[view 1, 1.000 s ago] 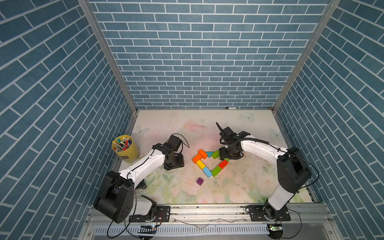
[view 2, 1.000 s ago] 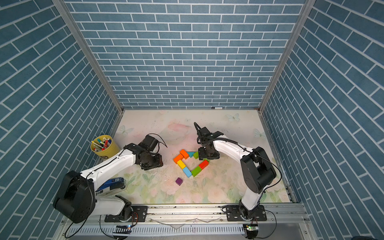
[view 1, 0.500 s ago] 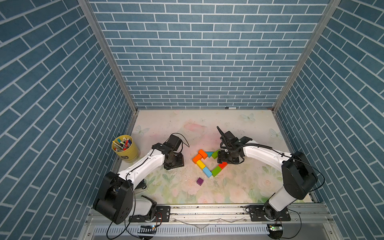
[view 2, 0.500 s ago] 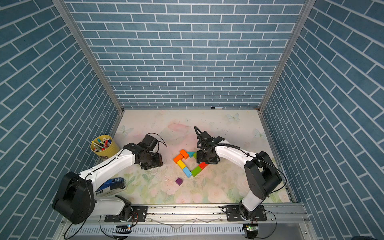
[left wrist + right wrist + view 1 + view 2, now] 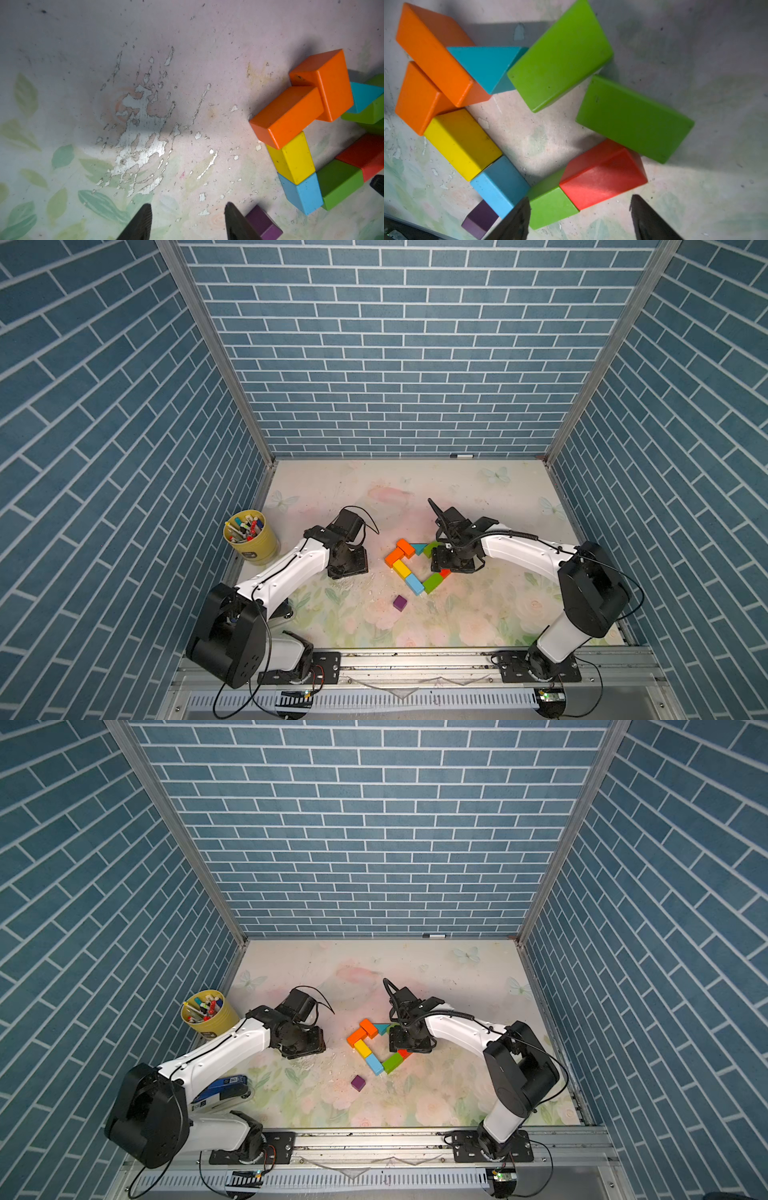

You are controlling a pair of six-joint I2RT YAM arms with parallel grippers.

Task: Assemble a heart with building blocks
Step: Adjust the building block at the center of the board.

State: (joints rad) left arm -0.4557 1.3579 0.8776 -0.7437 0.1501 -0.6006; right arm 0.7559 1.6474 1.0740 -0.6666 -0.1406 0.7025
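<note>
Toward the front edge of the worktop (image 5: 465, 616), the purple cube (image 5: 400, 603) sits alone, apart from the other blocks. Just behind it and slightly to the right is the heart (image 5: 395, 556), unfinished at its front point, where the light-blue brick (image 5: 414, 584) meets the lower green brick (image 5: 432, 583). The cube looks meant for that point: a short move away from the front edge and rightward. It has no long axis to line up.

Farther back, the left gripper (image 5: 187, 204) has its jaws parted with nothing between, low over bare worktop on the heart's left-edge side. The cube lies just beside one fingertip in its wrist view. The right gripper (image 5: 579, 198) has its jaws spread wide and is empty, above the heart's right side, with bricks between it and the cube.

Both top views put the two arms about equally near. The left has the clearer path and is likely the better pick.
</note>
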